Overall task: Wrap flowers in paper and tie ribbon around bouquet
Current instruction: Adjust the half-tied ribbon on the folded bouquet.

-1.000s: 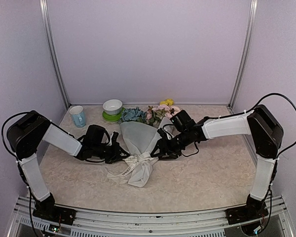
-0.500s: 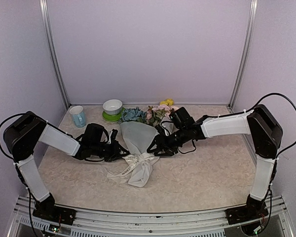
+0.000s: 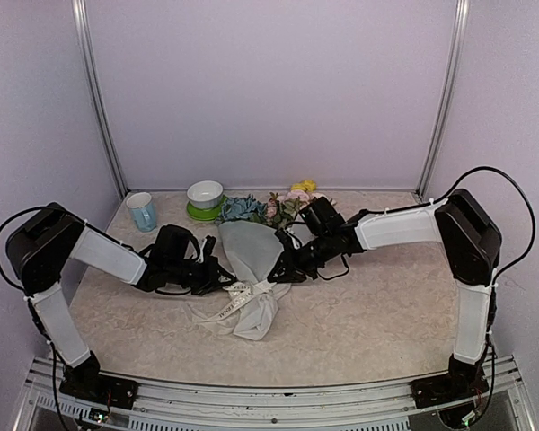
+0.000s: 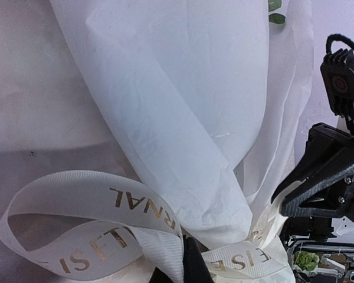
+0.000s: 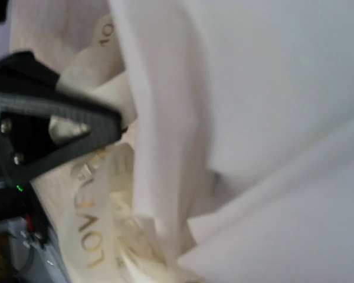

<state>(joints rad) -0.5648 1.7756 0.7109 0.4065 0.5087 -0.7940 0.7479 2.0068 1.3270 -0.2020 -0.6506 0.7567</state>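
On the worktop (image 3: 377, 314) the bouquet (image 3: 250, 254) lies mid-scene, its long axis running far to near: flowers (image 3: 283, 206) at the far end, the twisted tail of the paper (image 3: 256, 319) near. The ribbon (image 3: 241, 296) circles the narrow waist, between the two arms and about equally close to each. The left gripper (image 3: 217, 277), just left of the waist, is closed with ribbon running into its tips. The right gripper (image 3: 283, 269) sits just right of the waist, close against the paper; it is nearly closed.

1 bouquet (image 3: 248, 251), 1 ribbon (image 4: 65, 190), 1 cup (image 3: 142, 212) (blue), 1 bowl (image 3: 205, 192)
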